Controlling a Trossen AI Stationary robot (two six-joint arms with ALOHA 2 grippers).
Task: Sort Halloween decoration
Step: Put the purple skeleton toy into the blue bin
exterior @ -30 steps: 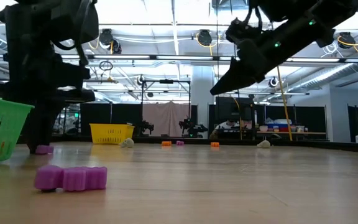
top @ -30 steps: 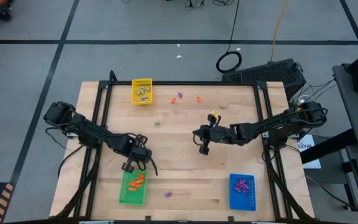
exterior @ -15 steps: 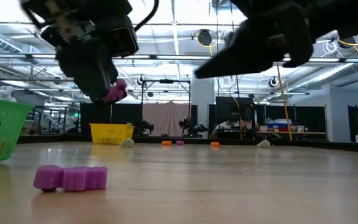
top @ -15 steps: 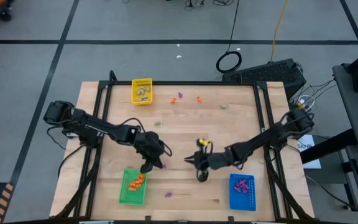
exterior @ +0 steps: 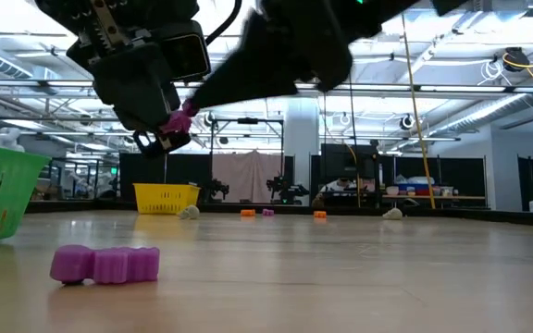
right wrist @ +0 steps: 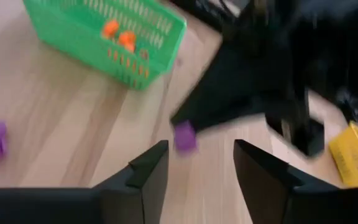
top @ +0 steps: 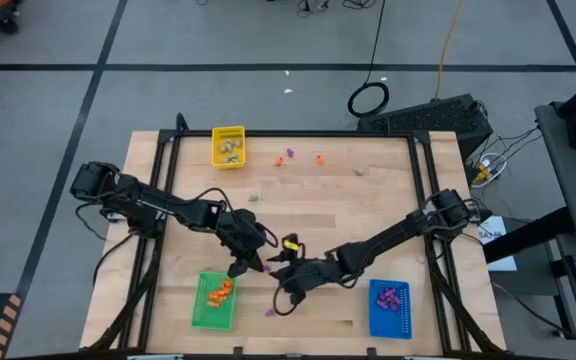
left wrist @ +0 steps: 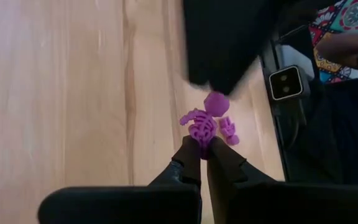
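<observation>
Above the table, left end effector (left wrist: 202, 151) grips purple skeleton (left wrist: 201, 124).

A: Where's the purple skeleton (left wrist: 202, 126)?
B: Lifted off the worktop, pinched by its lower end in the left pincer (left wrist: 201, 148), skull pointing away.

A: Other purple pieces?
B: One (exterior: 105, 264) lies flat near the front edge; several (top: 391, 296) sit in the blue tray.

A: And the rest?
B: Orange ones (top: 220, 291) fill the green tray, beige-grey ones (top: 231, 149) the yellow; a few strays (top: 319, 158) lie at the far side.

right end effector (top: 280, 293) has swung across toward the left end effector (top: 247, 264)
</observation>
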